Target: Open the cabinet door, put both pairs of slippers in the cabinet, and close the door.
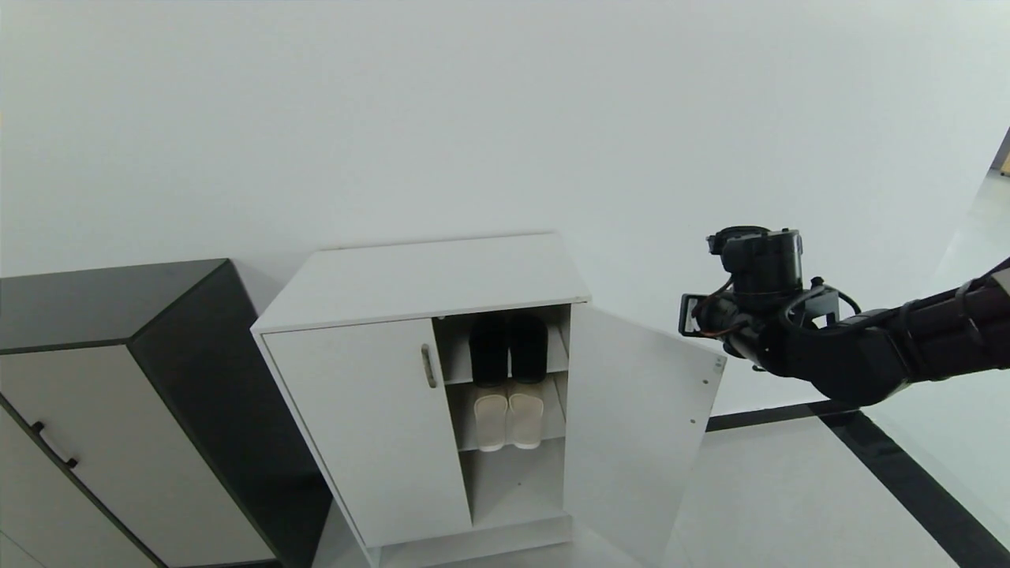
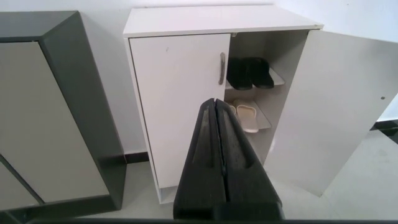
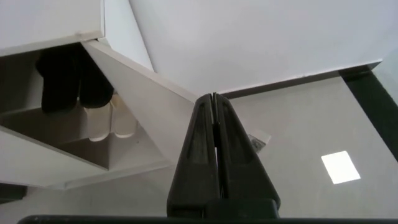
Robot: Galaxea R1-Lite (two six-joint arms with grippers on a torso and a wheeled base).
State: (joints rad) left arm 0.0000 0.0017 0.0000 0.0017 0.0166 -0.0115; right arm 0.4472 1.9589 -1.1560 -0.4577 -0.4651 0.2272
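Since the black slippers (image 1: 509, 345) and white slippers (image 1: 509, 414) already sit on shelves inside the cabinet (image 1: 418, 276), I judge only the closing remains. The right gripper (image 3: 214, 98), out beyond the cabinet's open door (image 1: 631, 426) with jaws pressed together and empty, must push it shut. The left gripper (image 2: 215, 103), before the cabinet, is pressed together too.

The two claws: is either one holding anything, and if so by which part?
Nothing is held. The left gripper and the right gripper are both shut and empty; the black slippers and white slippers sit inside the cabinet.
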